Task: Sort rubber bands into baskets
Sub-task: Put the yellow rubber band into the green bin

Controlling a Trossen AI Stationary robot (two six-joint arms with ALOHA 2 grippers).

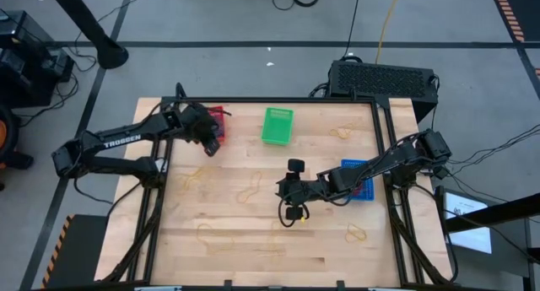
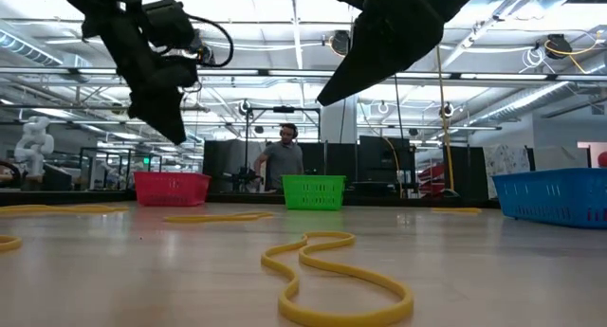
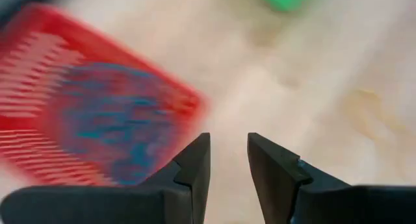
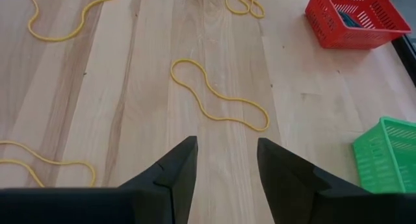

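Two grippers, both empty. My left gripper (image 3: 228,160) hangs over the red basket (image 1: 216,122), jaws parted, blue bands (image 3: 114,123) inside. My right gripper (image 4: 225,164) is open above a yellow band (image 4: 218,97) mid-table (image 1: 253,232); green basket (image 1: 277,125) and blue basket (image 1: 361,178) sit apart.

wooden table (image 1: 253,240), three baskets (image 1: 277,125), scattered yellow rubber bands (image 1: 250,190)

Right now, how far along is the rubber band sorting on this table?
Done: blue-grey bands lie in the red plastic lattice basket, beside the open left end effector. In hand: nothing; the right end effector hangs open and empty above a thin yellow rubber band loop on the wooden table. Left: several yellow bands scattered on the wood; nothing shows in the green basket.
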